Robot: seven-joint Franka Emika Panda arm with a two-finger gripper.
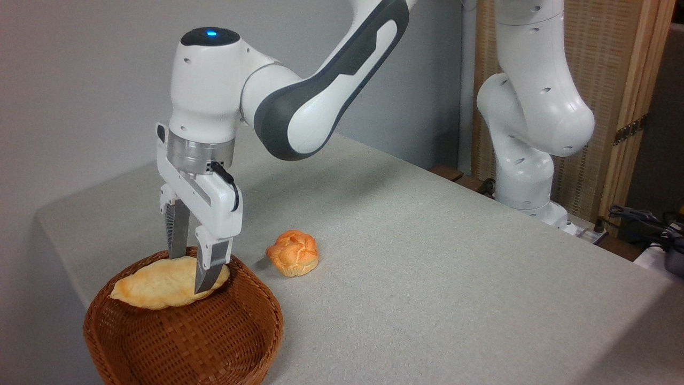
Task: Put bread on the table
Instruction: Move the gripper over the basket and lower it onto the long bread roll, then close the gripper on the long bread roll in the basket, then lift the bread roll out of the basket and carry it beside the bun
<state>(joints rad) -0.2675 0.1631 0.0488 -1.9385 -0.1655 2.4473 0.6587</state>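
The bread, a long flat pale golden loaf, sits at rim height over the back of the brown wicker basket, its left end over the rim. My gripper comes straight down on the loaf's right part. One finger stands behind the loaf and the other finger lies across its front face, with the jaws wide open around it. The light grey table carries the basket at its front left corner.
A small round orange knotted bun lies on the cloth just right of the basket. The arm's white base stands at the table's far right edge, with cables and a wooden screen beyond.
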